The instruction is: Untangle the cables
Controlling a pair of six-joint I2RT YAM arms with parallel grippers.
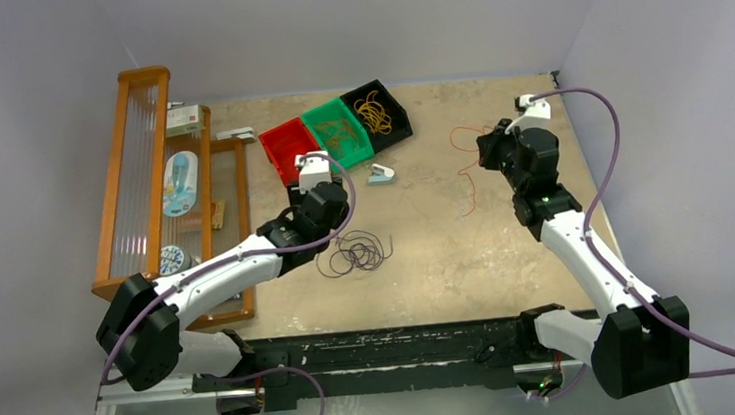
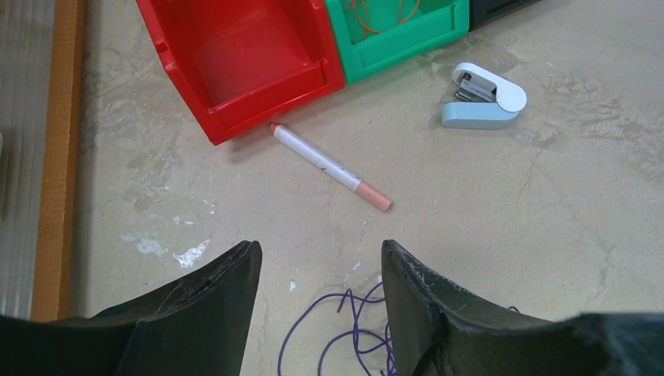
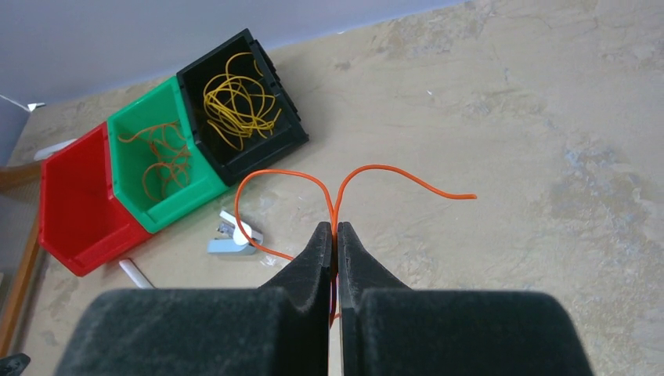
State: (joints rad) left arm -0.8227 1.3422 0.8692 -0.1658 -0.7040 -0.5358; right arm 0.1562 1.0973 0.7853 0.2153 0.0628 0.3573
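Note:
A tangle of purple cable (image 1: 353, 254) lies on the table mid-left; part of it shows between my left fingers in the left wrist view (image 2: 344, 333). My left gripper (image 2: 321, 254) is open and empty well above the table, over the tangle's far edge. My right gripper (image 3: 334, 229) is shut on an orange cable (image 3: 376, 171), held above the table at the right; its loops fan out past the fingertips. In the top view the orange cable (image 1: 465, 164) hangs from the right gripper (image 1: 487, 149) down to the table.
Red (image 1: 288, 146), green (image 1: 339, 130) and black (image 1: 377, 114) bins stand at the back; the green holds orange cables, the black yellow ones. A pale blue stapler (image 1: 381, 173) and a white-and-pink marker (image 2: 329, 166) lie near the bins. A wooden rack (image 1: 155, 176) stands along the left edge.

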